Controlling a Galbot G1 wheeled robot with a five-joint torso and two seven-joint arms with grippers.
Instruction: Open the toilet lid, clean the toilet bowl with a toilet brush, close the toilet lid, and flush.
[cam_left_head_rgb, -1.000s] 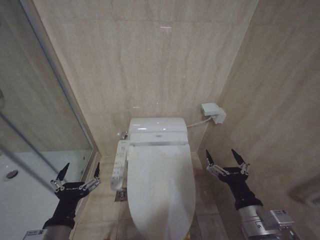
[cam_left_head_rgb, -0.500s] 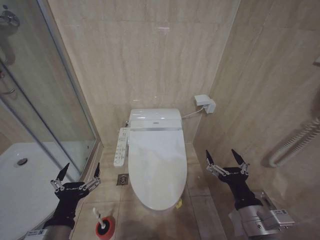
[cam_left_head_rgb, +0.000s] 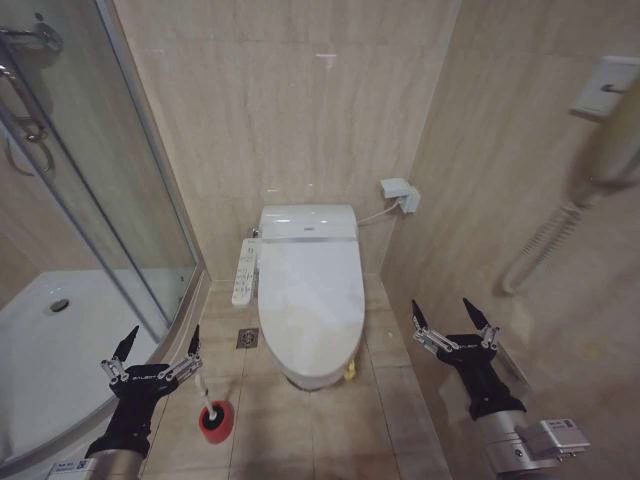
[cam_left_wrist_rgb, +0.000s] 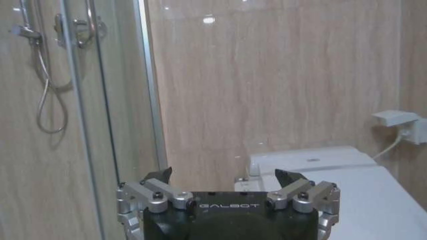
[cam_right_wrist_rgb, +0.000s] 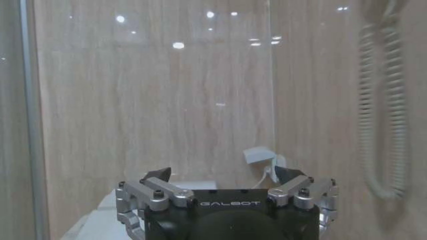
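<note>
Nearest to me, my left gripper (cam_left_head_rgb: 160, 342) hangs low on the left side of the head view, its two pointed fingers spread wide with nothing between them. My right gripper (cam_left_head_rgb: 454, 315) sits at about the same height on the right, close to the side wall (cam_left_head_rgb: 520, 180), and its fingers are spread wide and empty too. Both wrist views agree: each shows the fingertips apart with only bare air between them.

Just beyond my left gripper, on the tiled floor (cam_left_head_rgb: 300, 420), I see the toilet brush (cam_left_head_rgb: 205, 392) standing in its small red holder (cam_left_head_rgb: 215, 421). Its thin white handle rises at a slight tilt; the bristle head is down in the cup, so I can't make it out. The brush sits to the left of the toilet, near the curved edge of the shower tray (cam_left_head_rgb: 60, 350) and its glass door (cam_left_head_rgb: 100, 200).

Farther out, in the middle of the floor, the toilet lid (cam_left_head_rgb: 310, 300) lies shut and flat, covering the toilet bowl so that I see none of the inside. A white control panel (cam_left_head_rgb: 246, 272) sticks out along the toilet's left side, and a small floor drain (cam_left_head_rgb: 248, 338) lies beside the base. There is something small and yellow by the base on the right, though I can't tell what it is.

At the back, a white wall box (cam_left_head_rgb: 398, 192) with a cable sits to the right of the toilet on the beige tiles.
</note>
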